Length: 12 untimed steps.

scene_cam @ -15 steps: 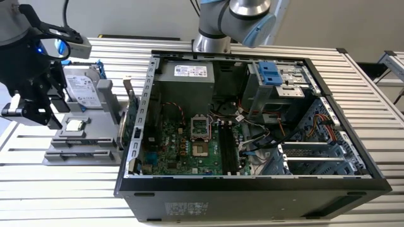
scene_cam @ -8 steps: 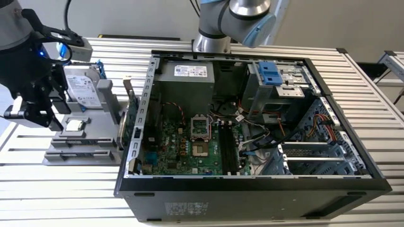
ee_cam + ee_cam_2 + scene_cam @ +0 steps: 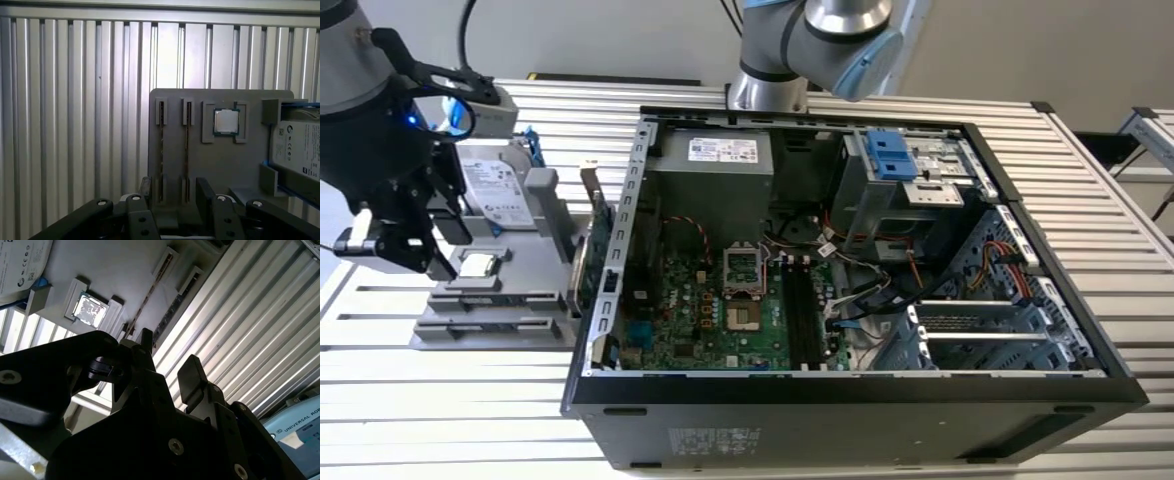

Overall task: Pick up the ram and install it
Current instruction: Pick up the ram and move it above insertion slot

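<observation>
In the first wrist view the ram shows edge-on as a thin strip (image 3: 161, 145) standing in a slot of the grey holder (image 3: 220, 165), with a second strip (image 3: 186, 145) in the slot beside it. My gripper (image 3: 175, 192) hovers open over the near ends of these slots, and nothing is between its fingers (image 3: 145, 186). The second wrist view shows the open gripper (image 3: 167, 357) below the ram (image 3: 146, 299). In the exterior view the gripper (image 3: 416, 255) hangs over the holder (image 3: 494, 300) at the exterior view's left of the computer case (image 3: 854, 390).
The holder also carries a square silver processor (image 3: 226, 121) and a hard drive (image 3: 300, 150) in a blue frame. Inside the open case, long black memory slots (image 3: 801, 310) run beside the processor socket (image 3: 742, 270). Cables and a drive cage (image 3: 907, 170) crowd the case's far right. The table is ribbed metal (image 3: 1107, 230).
</observation>
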Available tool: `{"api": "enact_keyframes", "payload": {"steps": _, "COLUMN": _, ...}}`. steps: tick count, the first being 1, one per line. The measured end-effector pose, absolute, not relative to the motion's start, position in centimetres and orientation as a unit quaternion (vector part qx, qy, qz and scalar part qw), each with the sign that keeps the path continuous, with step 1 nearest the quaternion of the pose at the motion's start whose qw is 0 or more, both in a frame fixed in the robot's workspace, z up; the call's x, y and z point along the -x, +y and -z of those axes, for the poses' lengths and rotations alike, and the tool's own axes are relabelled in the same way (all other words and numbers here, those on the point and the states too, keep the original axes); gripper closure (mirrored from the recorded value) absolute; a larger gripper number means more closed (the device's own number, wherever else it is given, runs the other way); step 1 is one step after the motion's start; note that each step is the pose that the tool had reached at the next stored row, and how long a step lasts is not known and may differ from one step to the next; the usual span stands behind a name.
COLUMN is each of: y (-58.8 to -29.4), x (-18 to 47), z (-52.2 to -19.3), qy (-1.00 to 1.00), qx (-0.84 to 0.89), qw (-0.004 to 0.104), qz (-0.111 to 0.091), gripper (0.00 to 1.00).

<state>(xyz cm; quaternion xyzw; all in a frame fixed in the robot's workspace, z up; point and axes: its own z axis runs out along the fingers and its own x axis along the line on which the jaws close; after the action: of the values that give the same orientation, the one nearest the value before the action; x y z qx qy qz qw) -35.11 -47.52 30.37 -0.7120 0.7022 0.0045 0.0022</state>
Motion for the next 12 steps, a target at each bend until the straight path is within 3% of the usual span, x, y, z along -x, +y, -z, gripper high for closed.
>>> {"api": "enact_keyframes", "payload": {"steps": 12, "y": -47.52, "x": 35.11, "z": -29.32, "qy": 0.702, "qx": 0.712, "qw": 0.002, "qz": -0.005, "gripper": 0.0}}
